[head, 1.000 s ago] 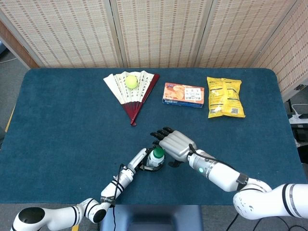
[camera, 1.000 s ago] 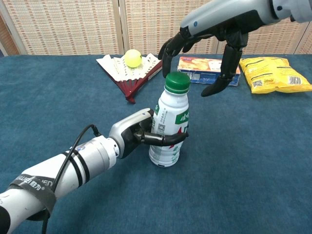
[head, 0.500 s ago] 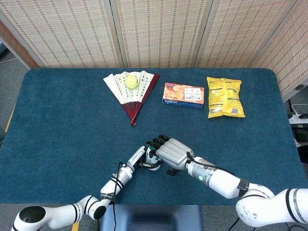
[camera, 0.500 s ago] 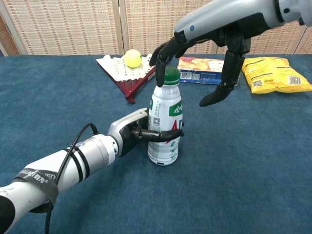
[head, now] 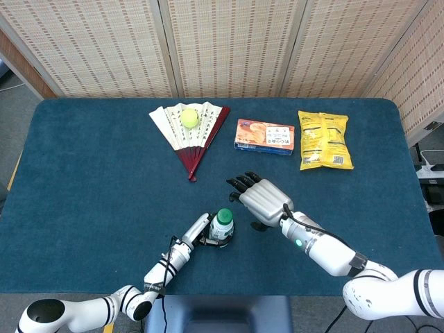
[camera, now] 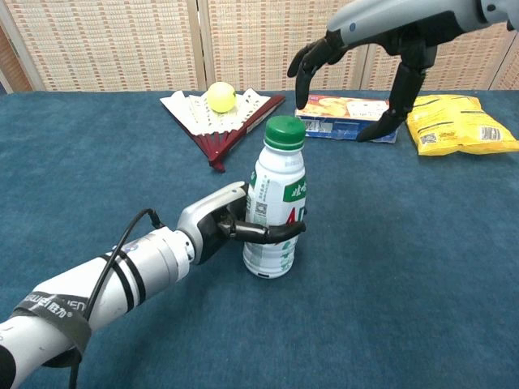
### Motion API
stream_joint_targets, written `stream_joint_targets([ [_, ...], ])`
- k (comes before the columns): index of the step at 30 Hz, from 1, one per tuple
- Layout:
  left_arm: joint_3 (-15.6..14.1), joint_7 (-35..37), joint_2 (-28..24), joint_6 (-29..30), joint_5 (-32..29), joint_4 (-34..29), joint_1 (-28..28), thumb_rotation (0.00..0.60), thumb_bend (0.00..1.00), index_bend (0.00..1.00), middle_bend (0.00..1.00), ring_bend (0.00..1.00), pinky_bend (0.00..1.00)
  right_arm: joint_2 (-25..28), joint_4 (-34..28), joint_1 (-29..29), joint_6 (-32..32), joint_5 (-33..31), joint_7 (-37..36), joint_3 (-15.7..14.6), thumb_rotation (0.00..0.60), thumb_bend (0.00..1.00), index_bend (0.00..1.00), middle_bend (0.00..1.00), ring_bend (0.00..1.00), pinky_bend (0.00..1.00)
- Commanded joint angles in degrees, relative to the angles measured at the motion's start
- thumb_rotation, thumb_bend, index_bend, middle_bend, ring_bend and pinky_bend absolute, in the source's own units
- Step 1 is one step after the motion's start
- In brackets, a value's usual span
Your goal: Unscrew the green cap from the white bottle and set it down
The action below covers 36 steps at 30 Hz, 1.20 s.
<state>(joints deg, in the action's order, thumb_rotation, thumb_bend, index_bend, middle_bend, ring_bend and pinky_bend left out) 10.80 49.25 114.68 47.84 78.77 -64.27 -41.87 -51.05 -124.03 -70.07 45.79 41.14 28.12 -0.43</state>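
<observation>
The worktop [camera: 97,162] is covered in matt blue cloth with a fine nap. The white bottle [camera: 274,219] looks like smooth plastic under a glossy printed label, its green cap [camera: 285,132] ribbed, while the left hand [camera: 223,223] shows a satin silver shell and black fingers. The yellow snack bag [camera: 454,123] is shiny crinkled film, and the fan [camera: 231,121] is matt paper on dark red ribs.

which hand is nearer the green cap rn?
Left. The left hand grips the white bottle around its middle, below the green cap. The right hand hangs open above and to the right of the cap, not touching it.
</observation>
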Motion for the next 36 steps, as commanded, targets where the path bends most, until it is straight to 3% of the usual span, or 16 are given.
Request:
stream_joint_targets([
  [1,0.14,-0.22,0.22,-0.19,-0.28,0.2,-0.05,0.6,0.91,0.71,0.77,0.41,0.26,-0.36,-0.42,-0.15,-0.31,-0.28,0.57,-0.16,0.6,0.18,0.25,0.0,0.0,0.0],
  [22,0.6,-0.06,0.17,-2.72,-1.53,0.03,-0.6,0.6,0.98,0.73,0.81,0.45,0.29,-0.34,-2.76,-1.05,-1.6,-1.48,1.92,0.73,0.6,0.18,0.25,0.0,0.0,0.0],
  [31,1.94,2.22,-1.13,-7.23,-4.19,-0.89,-1.14,0.6,1.0,0.74,0.84,0.48,0.32,-0.44,-4.23,-1.52,-2.25,-0.53,2.86,0.46,0.6,0.18,0.27,0.0,0.0,0.0],
  [36,1.64,1.83,-1.08,-6.39,-3.21,-0.4,-0.92,0.6,1.0,0.74,0.84,0.48,0.32,-0.42,-5.55,-0.74,-1.49,1.81,2.37,0.95,0.6,0.18,0.27,0.0,0.0,0.0],
])
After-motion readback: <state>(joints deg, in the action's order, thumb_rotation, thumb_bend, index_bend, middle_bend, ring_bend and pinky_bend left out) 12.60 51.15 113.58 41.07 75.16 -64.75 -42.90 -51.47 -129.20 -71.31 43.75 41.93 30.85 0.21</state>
